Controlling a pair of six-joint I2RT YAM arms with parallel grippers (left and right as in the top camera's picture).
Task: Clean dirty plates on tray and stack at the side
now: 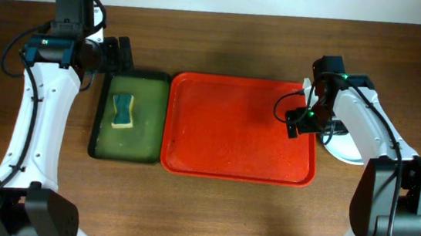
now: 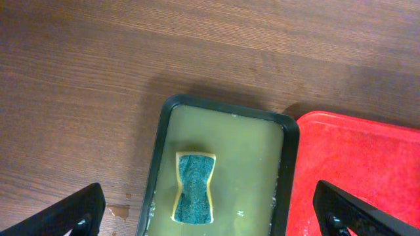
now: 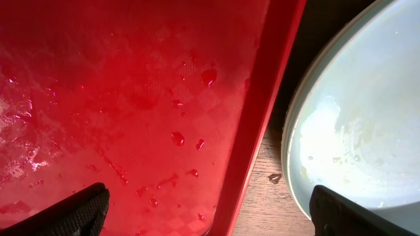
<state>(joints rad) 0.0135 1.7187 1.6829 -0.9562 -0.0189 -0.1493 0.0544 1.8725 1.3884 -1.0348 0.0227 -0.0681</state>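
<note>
The red tray lies in the middle of the table with nothing on it, its floor wet with droplets in the right wrist view. A pale plate sits on the table just right of the tray, mostly hidden under my right arm; in the right wrist view it looks wet with faint smears. I cannot tell whether other plates lie under it. My right gripper is open and empty, straddling the tray's right rim. My left gripper is open and empty above the green tray's far end.
A dark green tray stands left of the red tray, also in the left wrist view. A blue-and-yellow sponge lies in it. Wet spots mark the wood beside it.
</note>
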